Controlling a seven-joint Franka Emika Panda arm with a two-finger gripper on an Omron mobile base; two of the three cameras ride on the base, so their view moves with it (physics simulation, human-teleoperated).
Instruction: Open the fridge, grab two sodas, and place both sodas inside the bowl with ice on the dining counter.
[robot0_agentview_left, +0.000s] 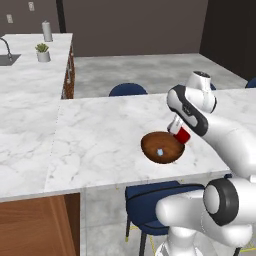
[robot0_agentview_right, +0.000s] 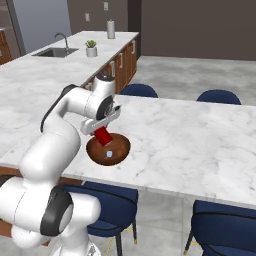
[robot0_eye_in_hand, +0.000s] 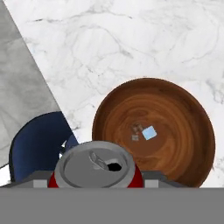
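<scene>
Your gripper (robot0_agentview_right: 102, 131) is clamped on a red can (robot0_agentview_right: 103, 135), held tilted just above the near rim of the bowl (robot0_agentview_right: 116, 149). Bowl sits near the counter (robot0_agentview_right: 190, 140) edge, with one ice cube (robot0_eye_in_hand: 149, 132) in it. Chair (robot0_eye_in_hand: 37, 144) below.

light: even, bright | shadows: faint | focus: sharp, rendered

The soda (robot0_eye_in_hand: 95, 168) is a red can with a silver top and a dark opening, and the bowl (robot0_eye_in_hand: 175, 113) is warm brown wood with swirling grain around one pale bluish-white ice (robot0_eye_in_hand: 149, 132) cube. The dining counter (robot0_agentview_left: 100, 140) is white marble with grey veins, and the chairs (robot0_agentview_right: 220, 225) at its near edge are dark blue.
</scene>
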